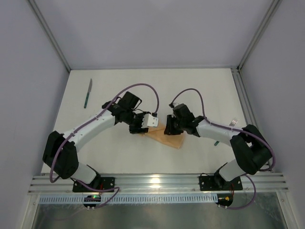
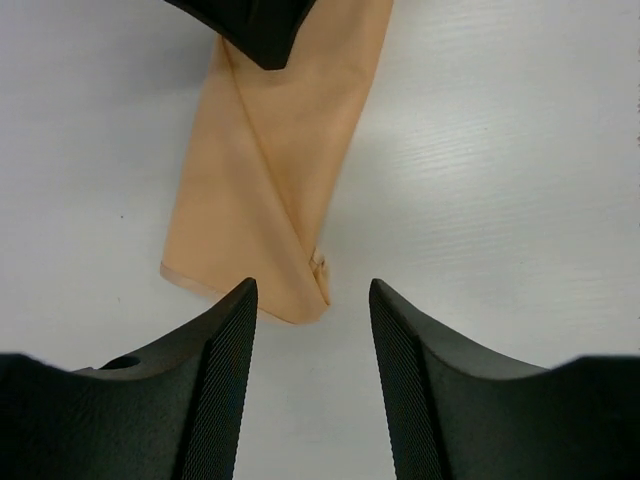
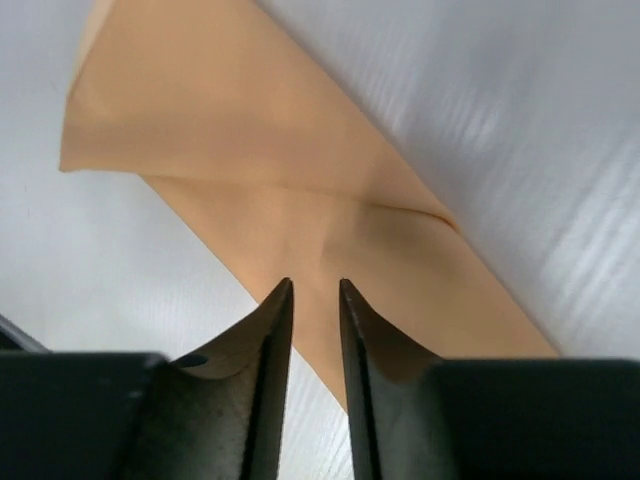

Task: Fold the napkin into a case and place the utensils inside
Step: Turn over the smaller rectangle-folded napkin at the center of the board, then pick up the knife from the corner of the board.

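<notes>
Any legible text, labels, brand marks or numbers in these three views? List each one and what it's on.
None: no readable text in any view.
napkin: plain cloth, no print showing.
knife and fork: too small to show any marking.
white block on the left wrist: no label legible at this size.

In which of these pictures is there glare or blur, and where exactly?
Top external view: a bright reflection on the metal rail at the bottom, otherwise even light. Right wrist view: pale glare streaks on the table beside the napkin. Left wrist view: sharp, no glare, the napkin's folds clear.
</notes>
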Robot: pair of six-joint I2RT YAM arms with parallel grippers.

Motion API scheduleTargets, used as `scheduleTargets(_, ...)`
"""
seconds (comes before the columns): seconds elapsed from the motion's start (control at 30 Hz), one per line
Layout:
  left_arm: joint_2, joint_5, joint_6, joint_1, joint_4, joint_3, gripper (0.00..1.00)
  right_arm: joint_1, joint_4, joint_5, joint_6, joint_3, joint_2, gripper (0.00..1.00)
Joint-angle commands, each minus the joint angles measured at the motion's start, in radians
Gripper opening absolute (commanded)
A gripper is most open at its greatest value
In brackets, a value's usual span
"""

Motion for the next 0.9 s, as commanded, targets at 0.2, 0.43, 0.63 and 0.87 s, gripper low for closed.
scheduleTargets(0.2,-0.089,-0.204,-0.693,0.385,0.164,0.164,0.68,-0.132,-0.301,0.451,-0.077,0.192,-0.398,0.63)
scheduleTargets(0.43,0.197,-0.28,-0.78,0.821,0.166,0.347,0.79,-0.205,-0.16,0.601,-0.06,0.018,-0.74,0.99)
scheduleTargets(0.63,0.501,-0.344,-0.736,0.881,-0.01,0.603,0.77,-0.209,-0.09,0.473,-0.141,-0.023,-0.78,0.99)
scheduleTargets(0.87,0.753,-0.461,-0.762,0.881,-0.088,0.859,0.74,-0.209,-0.126,0.376,-0.2,0.03,-0.648,0.96)
